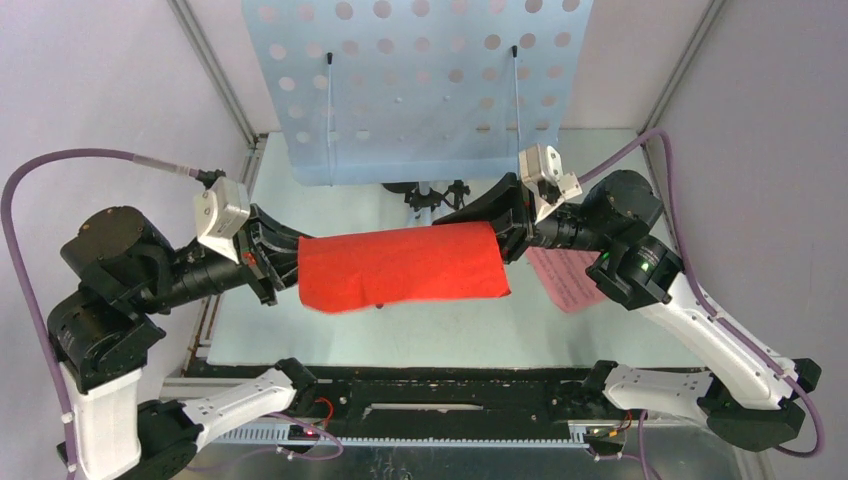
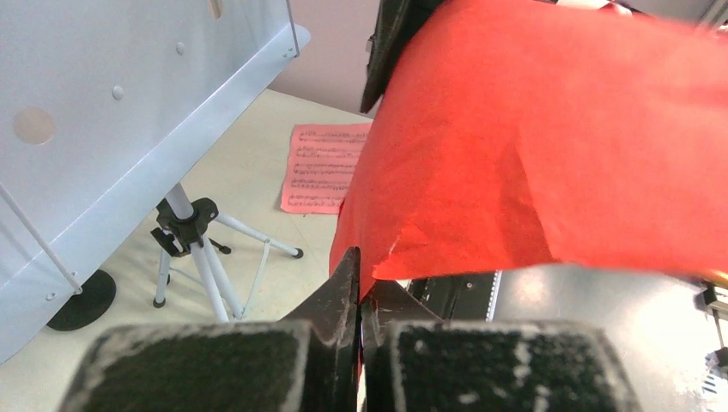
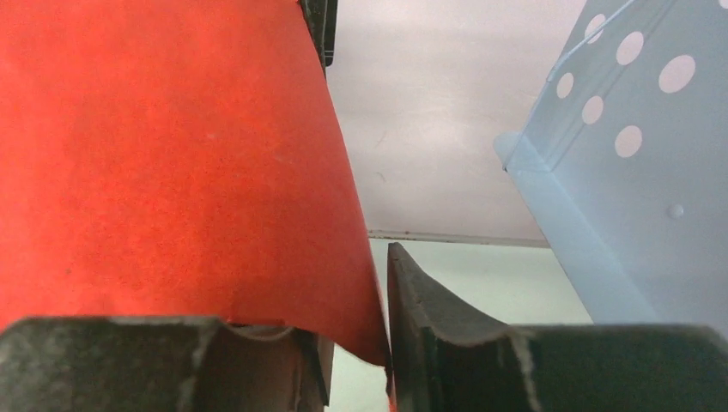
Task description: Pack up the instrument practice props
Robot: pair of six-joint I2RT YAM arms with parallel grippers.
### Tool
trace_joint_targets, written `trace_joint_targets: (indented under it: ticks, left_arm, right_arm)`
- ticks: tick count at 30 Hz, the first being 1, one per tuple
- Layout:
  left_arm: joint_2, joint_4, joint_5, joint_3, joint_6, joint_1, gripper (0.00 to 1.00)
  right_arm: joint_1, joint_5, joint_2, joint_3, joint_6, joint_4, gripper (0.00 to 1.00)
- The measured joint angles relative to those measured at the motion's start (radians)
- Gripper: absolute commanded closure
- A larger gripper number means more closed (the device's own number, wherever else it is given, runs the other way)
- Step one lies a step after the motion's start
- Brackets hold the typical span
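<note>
A red sheet (image 1: 400, 265) hangs spread between my two grippers above the table. My left gripper (image 1: 290, 265) is shut on the sheet's left edge; in the left wrist view its jaws (image 2: 359, 283) pinch the red sheet (image 2: 532, 146). At the sheet's right edge is my right gripper (image 1: 505, 235). In the right wrist view its jaws (image 3: 360, 343) stand apart with the red sheet (image 3: 172, 172) between them, lying against one finger (image 3: 429, 318). A pink score sheet (image 1: 565, 275) lies flat on the table under the right arm.
The pale blue perforated music desk (image 1: 420, 80) stands at the back on its tripod (image 2: 193, 232), close behind both grippers. A black round base (image 2: 81, 300) sits under the desk. Frame posts and walls close in the left and right sides.
</note>
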State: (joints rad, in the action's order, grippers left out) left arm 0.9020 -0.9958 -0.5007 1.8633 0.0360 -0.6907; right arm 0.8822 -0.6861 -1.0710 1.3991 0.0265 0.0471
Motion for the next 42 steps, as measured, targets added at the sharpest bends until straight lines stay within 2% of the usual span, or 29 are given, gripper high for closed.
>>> trace_joint_targets:
  ticks: [1,3,5,10,15,16,20,27,31,33,35,37,39,42]
  left_arm:
    - [0.0,0.0,0.0,-0.003,-0.002,0.0,1.0]
    - [0.001,-0.001,0.001,-0.005,-0.002,0.0,0.98]
    - [0.0,0.0,0.002,-0.006,-0.003,0.0,0.82]
    - [-0.006,0.006,0.02,-0.018,-0.013,0.0,0.44]
    - [-0.031,0.024,0.043,-0.046,-0.012,0.0,0.23]
    - [-0.04,0.029,0.049,-0.054,-0.011,0.0,0.18]
    - [-0.073,0.059,0.067,-0.092,-0.01,0.0,0.16]
    - [-0.089,0.077,0.09,-0.137,-0.009,0.0,0.14]
    - [-0.098,0.086,0.106,-0.158,-0.009,0.0,0.14]
    - [-0.099,0.09,0.108,-0.163,-0.007,0.0,0.14]
    - [-0.099,0.092,0.109,-0.166,-0.004,0.0,0.14]
    - [-0.099,0.094,0.109,-0.167,0.002,0.0,0.14]
    - [-0.102,0.097,0.11,-0.172,0.01,0.0,0.13]
    - [-0.113,0.096,0.114,-0.188,0.016,0.0,0.13]
  right_arm:
    - [0.002,0.001,0.0,0.0,0.001,0.0,0.75]
    - [0.005,0.01,0.0,0.0,0.004,0.001,0.89]
    - [0.006,0.026,0.0,0.0,0.005,0.002,1.0]
    - [0.01,0.077,0.01,0.0,0.017,0.024,1.0]
    - [0.013,0.191,0.08,-0.019,0.025,0.088,1.0]
    - [0.015,0.306,0.182,-0.056,0.044,0.165,1.0]
    - [0.017,0.456,0.299,-0.108,0.093,0.225,1.0]
    - [0.017,0.998,0.576,-0.266,0.333,0.51,1.0]
    - [0.007,1.283,0.597,-0.362,0.512,0.701,1.0]
    - [-0.016,1.349,0.583,-0.406,0.554,0.761,1.0]
    - [-0.08,1.366,0.551,-0.428,0.564,0.795,1.0]
    - [-0.238,1.318,0.496,-0.43,0.554,0.797,1.0]
    - [-0.456,1.178,0.436,-0.431,0.539,0.776,1.0]
    - [-0.799,0.835,0.355,-0.463,0.531,0.7,1.0]
